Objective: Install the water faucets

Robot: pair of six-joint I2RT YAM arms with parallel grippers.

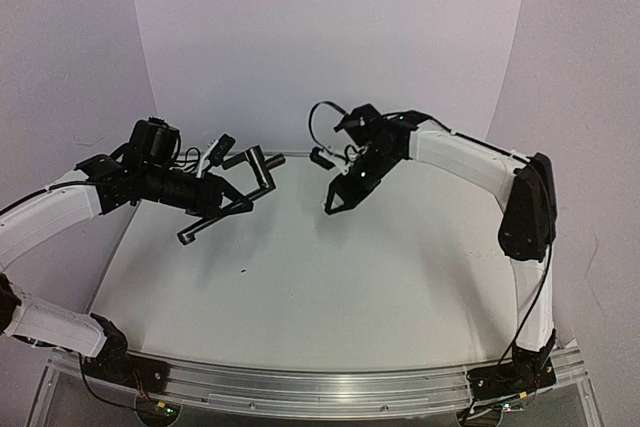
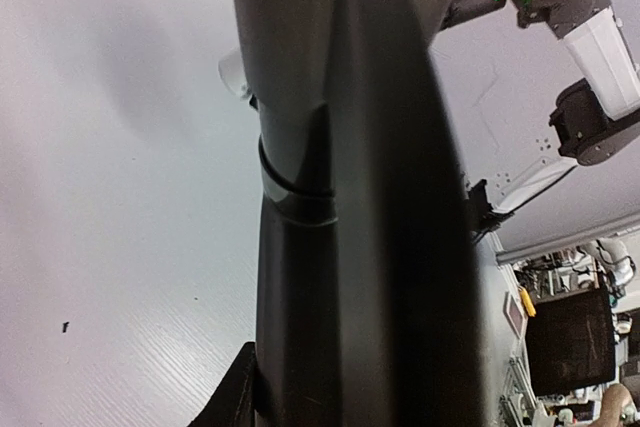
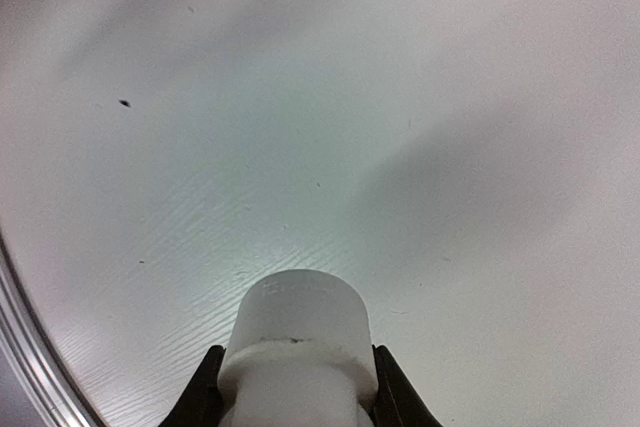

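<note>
Your black pipe (image 1: 262,169) hangs in the air over the far-left part of the bench (image 1: 330,277), near its far edge, with its straight end turned toward the middle. The left gripper (image 1: 235,197) is pinched onto it. In the left wrist view the pipe fills the frame as a dark blur, so you cannot read the exact contact there.

The white fitting (image 3: 300,332) is also aloft, clamped between the two fingers of the right gripper (image 3: 298,392), which touch it on both sides.

Pipe and fitting are apart, with open air between them. From the fitting, the crank end lies toward the left arm. The pipe's long axis seems to run from the left gripper toward the right one. Neither arm looks clearly closer to that gap, so expect the mating to depend on lining up those axes.
</note>
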